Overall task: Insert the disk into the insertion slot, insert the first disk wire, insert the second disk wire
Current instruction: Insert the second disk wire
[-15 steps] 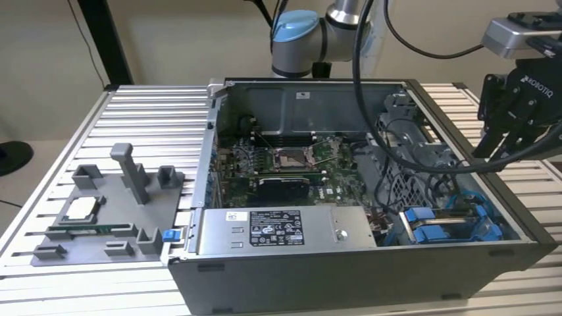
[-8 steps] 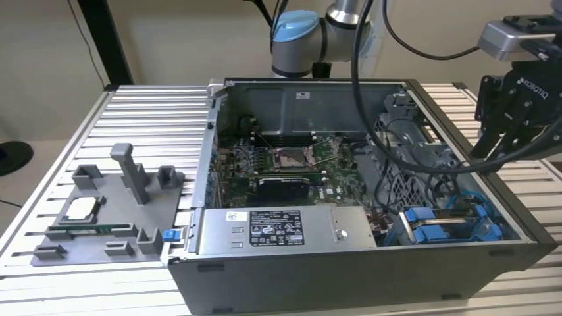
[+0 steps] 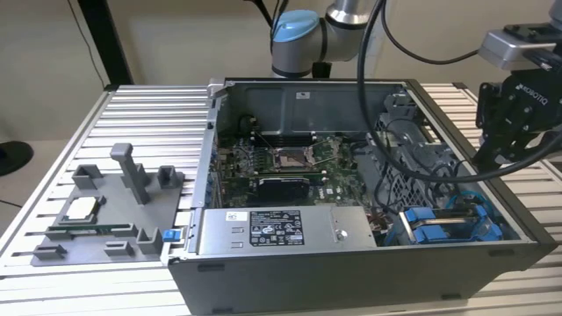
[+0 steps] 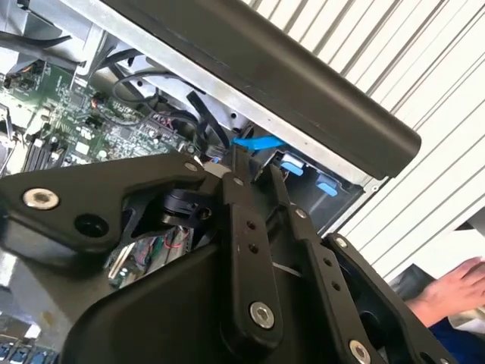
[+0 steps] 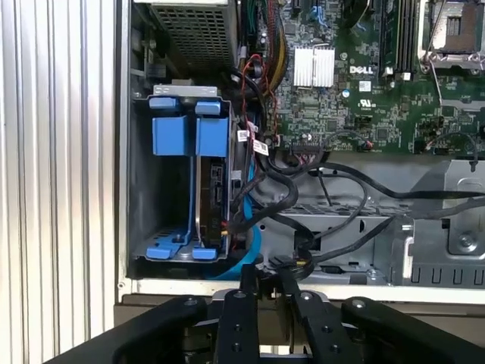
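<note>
We see one ribbed aluminium table spread across the exterior view, with a plain beige wall behind it. On it lies one open computer case, a dark metal box taking up the centre and right. One arm with a pale blue joint cap rises at top centre. One grey plastic fixture with upright posts sits at the exterior view's lower left.

Inside the case we count one green motherboard and one grey labelled power-supply box. In the case's corner at the exterior view's lower right, two blue plastic frames stand side by side in the drive bay. The disk sits edge-on in one of them.

In the first wrist view the black gripper hovers just outside the case wall, near that bay. Its fingers are apart. One flat blue cable curls among several black ones.
</note>
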You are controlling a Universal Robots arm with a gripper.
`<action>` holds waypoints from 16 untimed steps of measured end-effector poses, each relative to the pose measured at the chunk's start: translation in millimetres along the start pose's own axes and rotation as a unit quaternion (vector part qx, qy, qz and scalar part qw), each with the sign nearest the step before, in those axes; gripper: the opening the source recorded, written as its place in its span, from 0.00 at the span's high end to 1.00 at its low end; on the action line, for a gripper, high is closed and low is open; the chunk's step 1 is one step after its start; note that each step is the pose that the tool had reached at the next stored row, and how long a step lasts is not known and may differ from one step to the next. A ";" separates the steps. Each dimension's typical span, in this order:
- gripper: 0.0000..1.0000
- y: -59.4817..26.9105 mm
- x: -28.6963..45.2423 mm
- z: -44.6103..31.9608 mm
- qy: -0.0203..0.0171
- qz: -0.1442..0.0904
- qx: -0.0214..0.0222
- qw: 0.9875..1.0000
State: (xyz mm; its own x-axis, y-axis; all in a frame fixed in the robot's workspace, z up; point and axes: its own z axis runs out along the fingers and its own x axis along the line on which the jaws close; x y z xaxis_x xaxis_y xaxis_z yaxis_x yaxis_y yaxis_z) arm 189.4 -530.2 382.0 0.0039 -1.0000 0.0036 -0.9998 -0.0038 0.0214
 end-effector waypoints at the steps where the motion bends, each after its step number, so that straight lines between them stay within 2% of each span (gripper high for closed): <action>1: 0.00 -0.5 0.0 0.1 0.000 -0.002 0.000 1.000; 7: 0.00 -3.4 0.0 0.1 0.000 -0.009 0.000 1.000; 8: 1.00 -3.4 0.0 0.1 0.000 -0.009 0.000 1.000; 16: 1.00 -3.6 0.0 0.2 0.000 -0.009 0.000 1.000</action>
State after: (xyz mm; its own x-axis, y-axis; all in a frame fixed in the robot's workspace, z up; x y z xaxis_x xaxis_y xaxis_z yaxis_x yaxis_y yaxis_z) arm 193.0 -530.2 381.7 0.0221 -0.9998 0.0035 -0.9995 -0.0220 0.0213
